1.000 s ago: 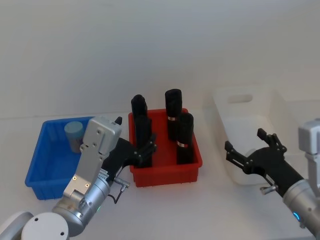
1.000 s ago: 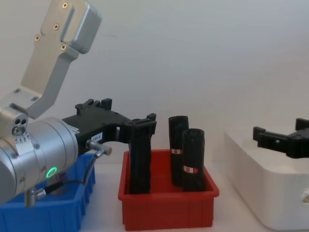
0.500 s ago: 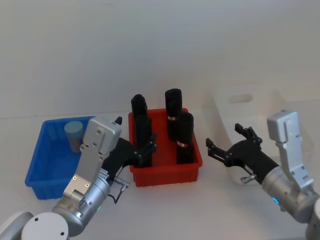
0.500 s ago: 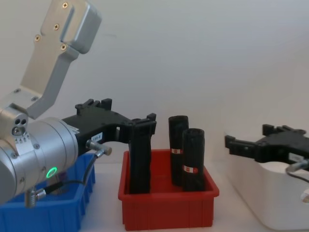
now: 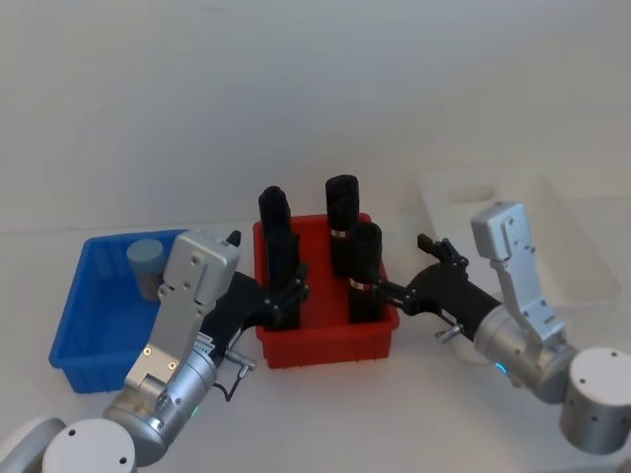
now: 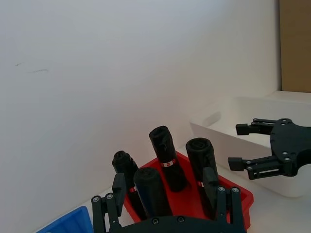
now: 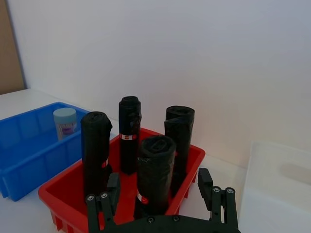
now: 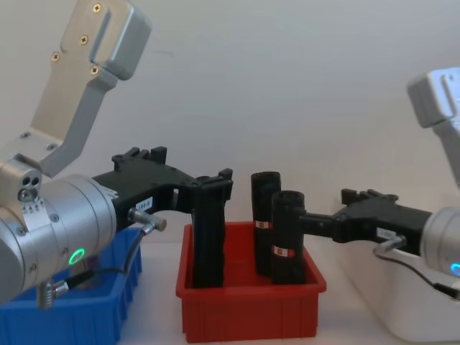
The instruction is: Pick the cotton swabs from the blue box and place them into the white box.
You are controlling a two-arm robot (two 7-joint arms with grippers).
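Left of the red bin [image 5: 325, 340], blue box [image 5: 84, 340] holding one cotton swabs jar [image 5: 146, 264], white box [image 5: 582, 256] to its right, left hand [image 5: 288, 296] open at the bin's left rolls [image 5: 278, 258], right hand [image 5: 402, 276] open, empty, at its right edge.

Glossy blue plastic bin [image 5: 84, 320], matt white tub [image 5: 582, 256], brushed-metal arm housings [image 8: 57, 230].

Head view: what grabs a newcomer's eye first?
The red bin at centre, with four black rolls standing upright in it, and both open grippers at it: the left gripper at its left side, the right gripper at its right. One cotton swabs jar sits in the blue box, far left.
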